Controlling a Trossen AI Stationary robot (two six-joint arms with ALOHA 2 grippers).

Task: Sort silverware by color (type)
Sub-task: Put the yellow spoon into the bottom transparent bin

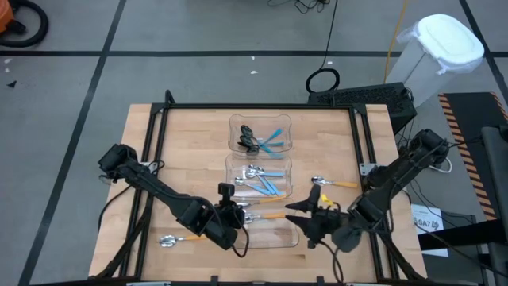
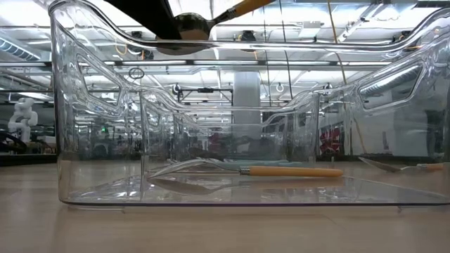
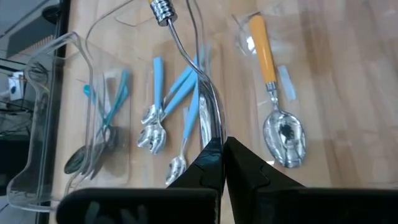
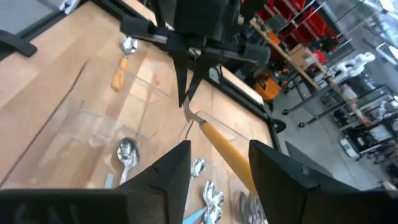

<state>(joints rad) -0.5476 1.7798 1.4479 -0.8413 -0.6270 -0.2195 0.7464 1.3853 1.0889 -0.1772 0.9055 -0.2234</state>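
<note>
Holding an orange-handled spoon (image 4: 222, 148) by its bowl end in my shut left jaws (image 1: 231, 216), above the nearest clear bin (image 1: 270, 230). Right jaws (image 1: 305, 208) stand open just beside that bin, astride the handle, not gripping it.

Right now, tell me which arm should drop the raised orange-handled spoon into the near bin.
Right. The left gripper is shut on the spoon above that bin; the right gripper stands open to take it.
</note>
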